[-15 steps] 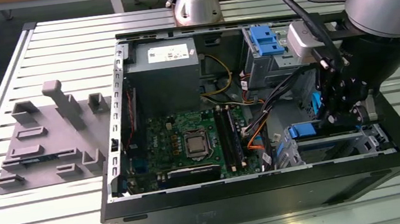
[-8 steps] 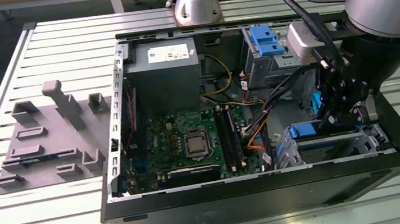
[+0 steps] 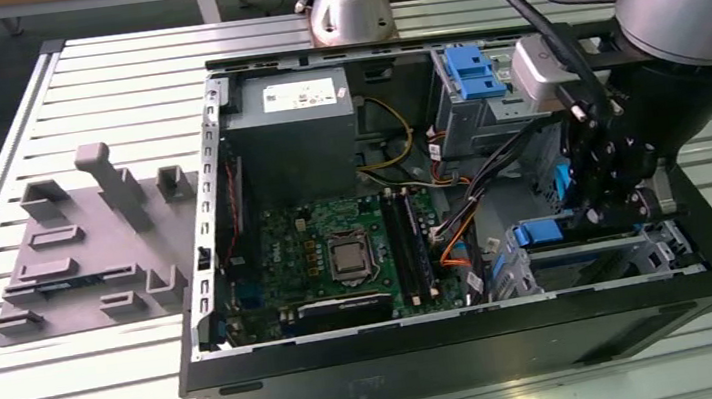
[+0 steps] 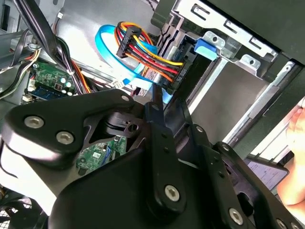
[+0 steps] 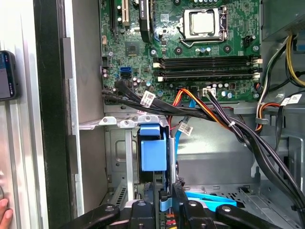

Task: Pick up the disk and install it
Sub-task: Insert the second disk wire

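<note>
- Your gripper (image 5: 164, 207) has its fingers at the drive cage, with no plate between them. I judge that the disk (image 5: 153, 152) is not held. Its blue side rail faces the first wrist view.
- The disk sits inside the computer case (image 3: 480, 346), in the metal drive cage (image 5: 126, 123), and is already in its slot.
- Risk: if the fingers meet the cage's tabbed rim off-line, they may jam. Watch the alignment.
- Risk: a blue flat cable (image 5: 209, 198) lies just beside the fingers. It could be pinched or dragged by them.
- Risk: the bundle of red, yellow and black wires (image 4: 143, 47) sits near the fingers in the second wrist view. A linkage could snag it.
- Farther on, black cables (image 5: 228, 124) cross above the cage. A sideways swing would catch them.
- Beyond them is the motherboard (image 5: 190, 57). A stray finger could strike it.
- A person's fingertip (image 5: 4, 210) rests outside the case wall. Keep it clear of the arm.
- Writing: white tags (image 5: 147, 98) hang on the cables. Their print cannot be read.
- Farthest, the grey box (image 3: 289, 137) bears a white sticker (image 3: 297, 93), also unreadable.
</note>
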